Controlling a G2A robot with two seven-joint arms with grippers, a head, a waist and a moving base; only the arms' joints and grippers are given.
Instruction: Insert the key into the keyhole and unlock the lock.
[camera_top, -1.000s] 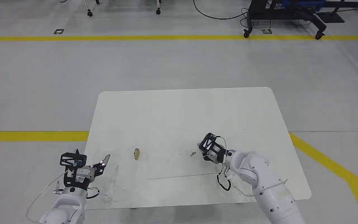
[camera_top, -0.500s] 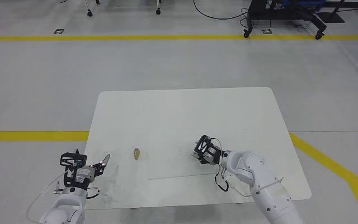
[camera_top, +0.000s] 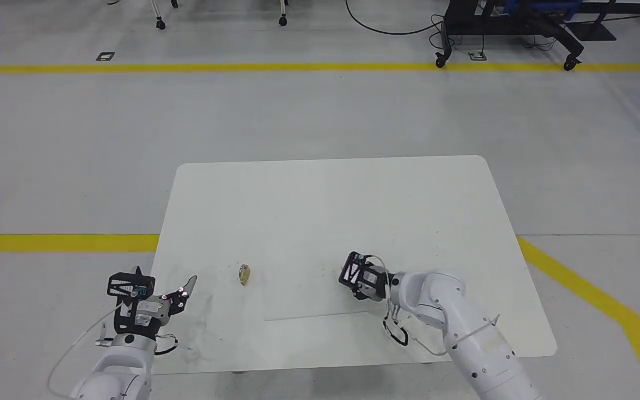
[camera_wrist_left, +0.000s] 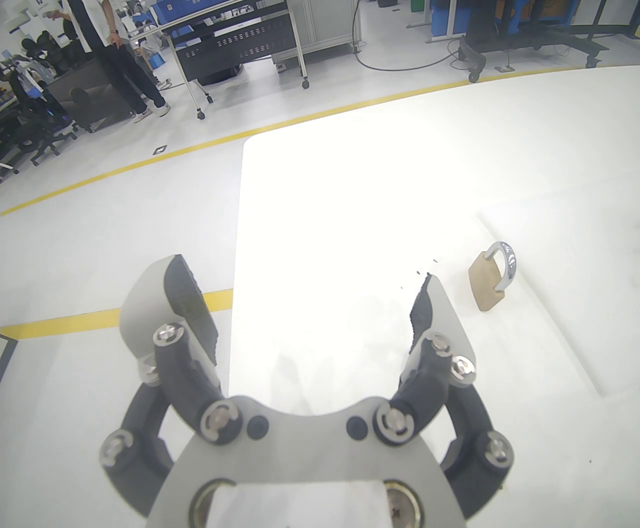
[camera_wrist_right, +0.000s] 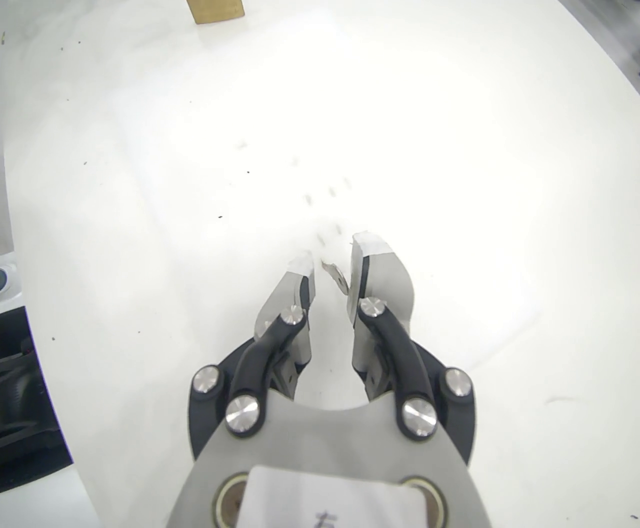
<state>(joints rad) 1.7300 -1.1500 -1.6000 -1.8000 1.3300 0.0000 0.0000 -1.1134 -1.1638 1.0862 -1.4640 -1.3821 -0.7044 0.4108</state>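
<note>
A small brass padlock (camera_top: 244, 273) with a silver shackle lies on the white table (camera_top: 330, 200), left of centre; it also shows in the left wrist view (camera_wrist_left: 487, 280) and the right wrist view (camera_wrist_right: 215, 11). My right gripper (camera_top: 352, 275) is down at the table right of centre, its fingers a narrow gap apart. The small metal key (camera_wrist_right: 336, 276) sits in that gap, close against one finger (camera_wrist_right: 372, 270). My left gripper (camera_wrist_left: 305, 280) hovers open at the table's front left corner (camera_top: 185, 285), short of the padlock, with nothing between its fingers.
A thin pale mat outline (camera_top: 320, 315) marks the table's front middle. Small dark specks (camera_wrist_right: 320, 192) dot the surface ahead of the right gripper. Yellow floor lines (camera_top: 300, 68) and wheeled equipment (camera_top: 510, 25) lie beyond the table's far edge.
My right gripper has slid left along the table, over the spot where the key lay, so the key now sits between its fingers. The left arm and padlock have not moved.
</note>
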